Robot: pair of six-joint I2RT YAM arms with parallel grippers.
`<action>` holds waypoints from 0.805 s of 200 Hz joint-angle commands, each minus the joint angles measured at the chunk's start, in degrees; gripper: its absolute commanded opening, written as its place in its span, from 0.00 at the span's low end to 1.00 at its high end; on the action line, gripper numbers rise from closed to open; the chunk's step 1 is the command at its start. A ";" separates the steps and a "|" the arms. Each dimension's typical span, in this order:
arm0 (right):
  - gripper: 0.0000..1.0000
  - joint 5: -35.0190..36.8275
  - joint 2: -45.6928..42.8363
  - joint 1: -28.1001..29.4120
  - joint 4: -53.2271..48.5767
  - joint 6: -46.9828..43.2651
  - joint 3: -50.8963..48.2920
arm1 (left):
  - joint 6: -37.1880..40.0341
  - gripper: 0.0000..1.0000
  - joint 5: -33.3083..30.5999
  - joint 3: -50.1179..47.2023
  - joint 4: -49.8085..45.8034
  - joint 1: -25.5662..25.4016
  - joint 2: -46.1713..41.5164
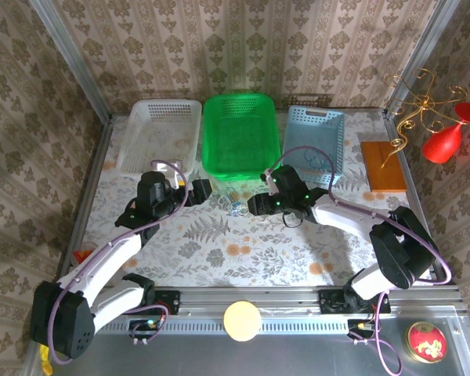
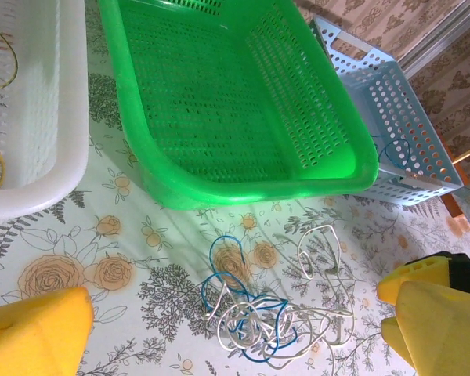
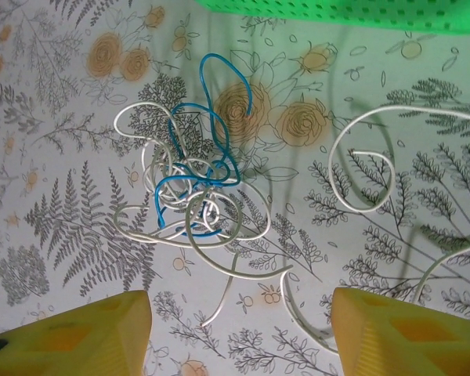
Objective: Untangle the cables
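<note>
The cables (image 1: 236, 206) lie in a small knot on the flowered tablecloth in front of the green basket (image 1: 240, 135). In the left wrist view a blue cable (image 2: 229, 266) winds through pale cream loops (image 2: 317, 252). My left gripper (image 2: 233, 313) hangs open above the knot, with its yellow fingers (image 2: 39, 333) wide on either side. In the right wrist view the blue cable (image 3: 211, 117) and the cream loops (image 3: 360, 168) lie just beyond my open right gripper (image 3: 239, 301). A loose cream end (image 3: 227, 298) lies on the cloth between its fingers, ungripped. From above, the left gripper (image 1: 202, 189) and the right gripper (image 1: 254, 205) flank the knot.
A white basket (image 1: 158, 135) holding a yellow cord (image 2: 1, 63) stands back left. A blue basket (image 1: 316, 137) with a blue cord (image 2: 392, 149) stands back right. A wooden block (image 1: 384, 166), a gold wire stand and a red goblet (image 1: 446, 141) stand at the far right.
</note>
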 commanded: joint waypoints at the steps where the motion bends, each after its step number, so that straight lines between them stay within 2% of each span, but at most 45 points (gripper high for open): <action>1: 0.62 -0.47 0.04 0.37 -0.95 -5.92 1.56 | -1.55 1.00 -0.58 -0.90 1.88 -0.25 -1.07; 58: 0.60 -2.05 0.38 0.37 -1.54 -9.04 1.06 | -1.87 1.00 0.41 0.16 2.48 -0.25 0.80; 161: 0.54 -4.49 6.93 0.35 0.14 -9.40 3.62 | -2.28 1.00 1.52 1.92 2.78 -0.27 2.48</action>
